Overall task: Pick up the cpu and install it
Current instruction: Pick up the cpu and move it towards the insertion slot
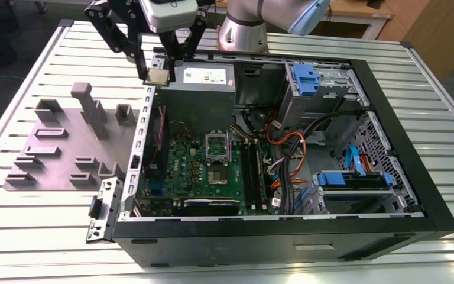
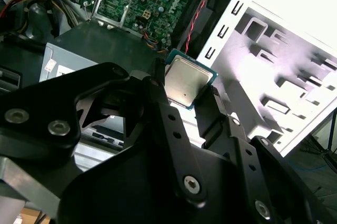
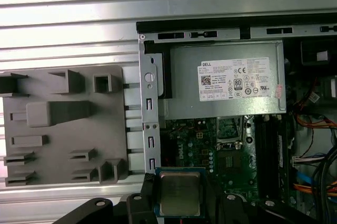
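Jaws clamped on two opposite edges of the small flat square silvery-grey cpu; we see it aloft at the open black computer case rim, beside the grey metal power supply (light, stiff, likely fragile underneath, so edges only).

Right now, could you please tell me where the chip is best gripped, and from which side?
By two opposite thin edges, from above, as the gripper holds the chip now: it is flat and square, which leaves its broad faces free.
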Controlling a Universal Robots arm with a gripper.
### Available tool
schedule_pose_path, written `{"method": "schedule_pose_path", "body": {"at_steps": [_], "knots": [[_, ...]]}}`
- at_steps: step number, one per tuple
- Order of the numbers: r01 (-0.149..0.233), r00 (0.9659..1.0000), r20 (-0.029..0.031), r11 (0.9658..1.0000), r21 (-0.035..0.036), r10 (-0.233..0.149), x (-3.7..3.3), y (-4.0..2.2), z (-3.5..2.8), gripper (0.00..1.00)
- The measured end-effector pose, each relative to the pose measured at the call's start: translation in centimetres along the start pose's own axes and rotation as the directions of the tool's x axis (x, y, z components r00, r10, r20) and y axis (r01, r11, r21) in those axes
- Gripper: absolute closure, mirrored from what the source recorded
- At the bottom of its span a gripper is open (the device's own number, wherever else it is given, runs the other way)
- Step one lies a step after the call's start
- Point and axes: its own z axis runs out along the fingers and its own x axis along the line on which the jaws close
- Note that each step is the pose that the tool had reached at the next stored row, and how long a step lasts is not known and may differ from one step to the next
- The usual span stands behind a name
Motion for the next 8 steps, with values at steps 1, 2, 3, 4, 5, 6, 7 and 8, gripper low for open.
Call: {"method": "schedule_pose_path", "body": {"at_steps": [1, 2, 3, 4, 5, 6, 7, 8], "knots": [[0.0, 1.0, 0.0, 1.0, 0.0, 0.0, -0.09, 0.01, 0.0, 0.53], [0.0, 1.0, 0.0, 1.0, 0.0, 0.0, -0.18, 0.02, 0.0, 0.53], [0.0, 1.0, 0.0, 1.0, 0.0, 0.0, -0.19, 0.02, 0.0, 0.53], [0.0, 1.0, 0.0001, 1.0, -0.0001, 0.0, -0.2, 0.01, 0.01, 0.53], [0.0, 1.0, 0.0, 1.0, -0.0001, 0.0, -0.2, 0.02, 0.0, 0.53], [0.0, 1.0, 0.0, 1.0, 0.0, 0.0, -0.21, 0.02, 0.0, 0.53], [0.0, 1.0, 0.0, 1.0, 0.0, 0.0, -0.22, 0.02, 0.0, 0.53], [0.0, 1.0, 0.0, 1.0, 0.0, 0.0, -0.22, 0.02, 0.0, 0.53]]}}
